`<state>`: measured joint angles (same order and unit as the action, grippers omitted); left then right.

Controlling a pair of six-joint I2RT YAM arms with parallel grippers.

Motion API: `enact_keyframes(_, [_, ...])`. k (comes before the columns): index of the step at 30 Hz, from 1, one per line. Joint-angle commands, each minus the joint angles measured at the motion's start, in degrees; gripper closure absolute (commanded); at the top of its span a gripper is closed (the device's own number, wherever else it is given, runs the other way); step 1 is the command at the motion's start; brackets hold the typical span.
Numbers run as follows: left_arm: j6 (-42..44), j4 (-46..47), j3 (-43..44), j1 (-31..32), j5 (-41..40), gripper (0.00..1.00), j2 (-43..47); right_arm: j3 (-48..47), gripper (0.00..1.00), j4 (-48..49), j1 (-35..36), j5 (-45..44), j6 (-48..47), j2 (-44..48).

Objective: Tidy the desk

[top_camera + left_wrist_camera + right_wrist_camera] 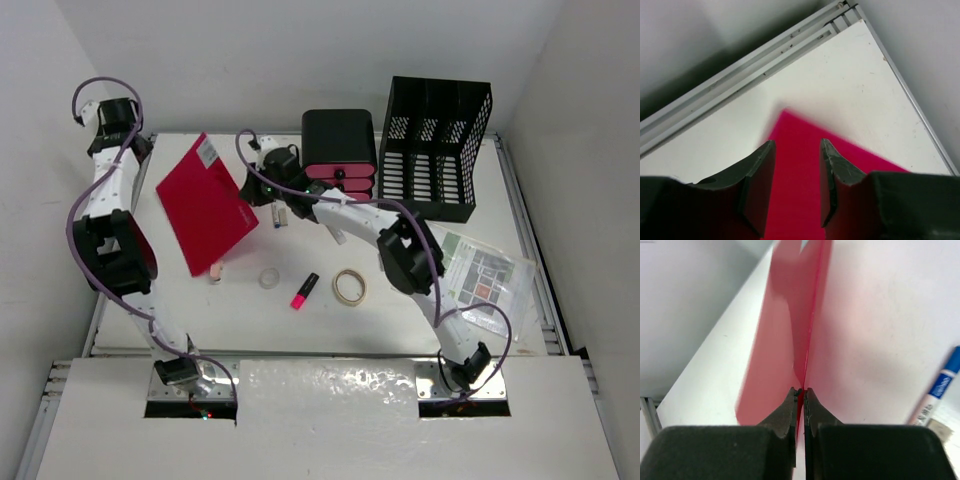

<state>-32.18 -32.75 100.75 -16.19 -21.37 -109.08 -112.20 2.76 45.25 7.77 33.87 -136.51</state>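
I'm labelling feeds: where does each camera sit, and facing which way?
Top external: above, behind bases, looking down on large white desk; left arm, right arm show.
Left wrist: on left arm, looking past parted left fingers at flat red plastic folder, desk corner.
Right wrist: on right arm, looking along right fingers shut on folder's edge.
Shared: all show the folder.

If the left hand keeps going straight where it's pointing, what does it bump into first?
Probably the red folder, seen right ahead between the left hand's open fingers. How far off is unclear.
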Motion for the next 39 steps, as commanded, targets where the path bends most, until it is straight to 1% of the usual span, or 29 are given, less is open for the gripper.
enact_keyframes(1, [-1.39, 2.07, -3.97, -0.16, 1.50, 0.66, 0.62, 2.51, 1.00, 1.10, 0.45, -0.56, -6.18, 6.60])
enact_keyframes(3, [-2.00, 3.04, -5.56, -0.16, 1.77, 0.66, -0.08, 4.09, 1.00, 1.63, 0.45, -0.83, -6.09, 7.39])
enact_keyframes(4, [-2.18, 3.05, -6.52, -0.16, 1.77, 0.68, -0.61, 4.62, 1.00, 1.80, 0.45, -0.91, -5.92, 7.48])
enact_keyframes(6, [-2.36, 1.13, -6.10, -0.25, 1.42, 0.96, -3.15, 6.11, 1.00, 2.59, 0.45, -1.26, -5.39, 7.57])
enact_keyframes(7, [-2.53, 0.33, -5.92, -0.25, 1.41, 0.96, -4.20, 6.64, 1.00, 2.86, 0.45, -1.27, -5.22, 7.48])
enact_keyframes(8, [-2.45, -0.38, -5.92, -0.25, 1.50, 1.00, -5.78, 6.99, 1.00, 3.03, 0.45, -1.35, -5.04, 7.31])
enact_keyframes(15, [-2.53, 0.06, -10.57, -0.25, 3.96, 1.00, -7.73, 5.24, 1.00, 2.60, 0.45, -1.09, -3.64, 4.59])
enact_keyframes(19, [-2.27, -3.45, -10.40, -0.25, 2.91, 1.00, -10.45, 4.80, 1.00, 2.25, 0.45, -0.65, -3.28, 4.14])
enact_keyframes(22, [-3.75, -5.56, -12.76, -0.16, 2.74, 1.00, -10.54, 4.98, 1.00, 1.72, 0.45, -0.48, -3.28, 3.62])
enact_keyframes(25, [-4.46, -8.02, -14.44, -0.16, -0.07, 1.00, -10.37, 5.67, 1.00, 1.63, 0.45, -0.39, -3.11, 3.62])
enact_keyframes(26, [-4.90, -10.12, -14.53, -0.08, -2.95, 1.00, -10.28, 5.94, 1.00, 1.89, 0.45, -0.47, -3.11, 3.70])
enact_keyframes(29, [-5.78, -13.81, -14.97, 0.01, -6.57, 1.00, -9.84, 6.99, 1.00, 2.51, 0.45, -0.30, -2.84, 3.97])
enact_keyframes(32, [-6.92, -16.54, -17.51, 0.19, -9.29, 1.00, -8.26, 7.96, 1.00, 3.21, 0.45, -0.04, -2.58, 4.14])
enact_keyframes(35, [-7.98, -16.64, -24.69, 0.54, -12.47, 1.00, -3.70, 8.49, 1.00, 3.83, 0.45, -0.04, -2.75, 4.23])
enact_keyframes(36, [-7.98, -16.47, -26.03, 0.63, -12.73, 1.00, -1.16, 8.49, 1.00, 4.09, 0.36, -0.04, -2.75, 4.23])
enact_keyframes(39, [-8.07, -17.17, -29.98, 0.63, -13.53, 1.00, 2.54, 8.49, 1.00, 4.27, 0.36, 0.14, -2.84, 4.14])
